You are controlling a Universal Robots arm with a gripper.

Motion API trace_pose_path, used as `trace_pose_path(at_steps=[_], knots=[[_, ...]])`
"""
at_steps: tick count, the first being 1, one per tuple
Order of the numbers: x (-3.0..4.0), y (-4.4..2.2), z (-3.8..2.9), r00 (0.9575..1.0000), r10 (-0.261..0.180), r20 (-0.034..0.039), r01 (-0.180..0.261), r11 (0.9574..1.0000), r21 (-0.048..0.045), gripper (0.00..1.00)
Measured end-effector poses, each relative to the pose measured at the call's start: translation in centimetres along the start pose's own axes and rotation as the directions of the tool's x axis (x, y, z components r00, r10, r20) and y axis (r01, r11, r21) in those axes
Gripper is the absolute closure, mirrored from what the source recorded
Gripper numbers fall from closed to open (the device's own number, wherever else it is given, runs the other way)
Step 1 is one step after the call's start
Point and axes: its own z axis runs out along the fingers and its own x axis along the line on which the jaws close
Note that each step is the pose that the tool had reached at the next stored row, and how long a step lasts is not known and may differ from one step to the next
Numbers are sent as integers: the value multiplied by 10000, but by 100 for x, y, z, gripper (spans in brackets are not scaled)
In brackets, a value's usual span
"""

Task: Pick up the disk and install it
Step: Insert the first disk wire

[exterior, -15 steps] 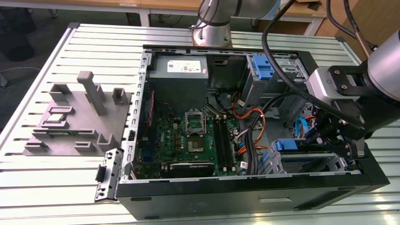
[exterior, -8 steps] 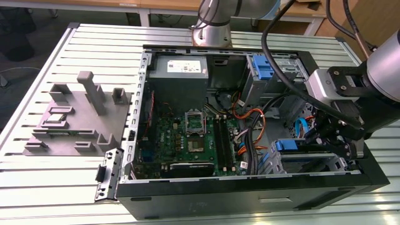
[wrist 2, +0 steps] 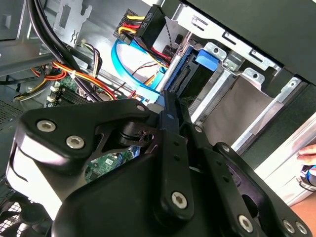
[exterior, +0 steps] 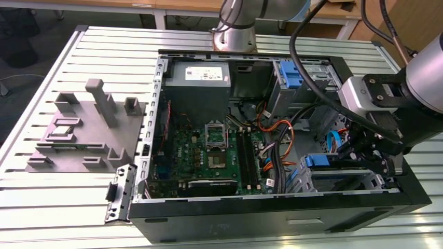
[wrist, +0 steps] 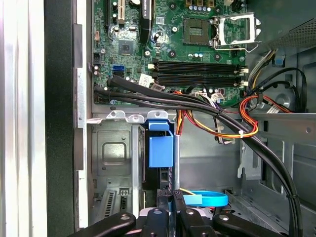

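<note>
The gripper reaches into the open computer case, at the metal drive cage in the corner on the exterior view's right. Its two black fingers are almost closed. Neither wrist view shows a gap between them, but something thin is most likely clamped there.

The disk stands on edge in a slot of the cage, straight ahead of the fingertips. In the first wrist view its blue carrier tab faces the camera, and the dark body of the drive runs from that tab toward the gripper. The fingertips are just beside the near edge of the disk; whether they touch it cannot be told.

A blue flat cable loops just to one side of the fingers, close to the disk's near end. Beyond the disk, farther from the gripper, a bundle of black cables and some orange, red and yellow wires cross in front of the green motherboard. In the exterior view a grey fixture lies on the slatted table, outside the case and well apart from the gripper.
</note>
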Motion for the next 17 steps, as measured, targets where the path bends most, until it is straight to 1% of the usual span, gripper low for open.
trace_pose_path(at_steps=[4,5,6,7,9,10,15,17], knots=[[-3,0,-19,10000,1,9,-1,10000,0,84],[-3,0,-21,10000,1,53,-1,10000,0,84],[-2,0,-21,9999,4,166,-4,10000,0,84],[2,0,-21,9997,7,258,-7,10000,0,84],[14,-1,-23,9993,9,376,-9,10000,0,84],[22,-1,-24,9991,10,423,-10,10000,1,84],[59,-1,-28,9991,10,431,-10,10000,1,84],[62,-1,-25,9990,10,450,-10,10000,2,84]])
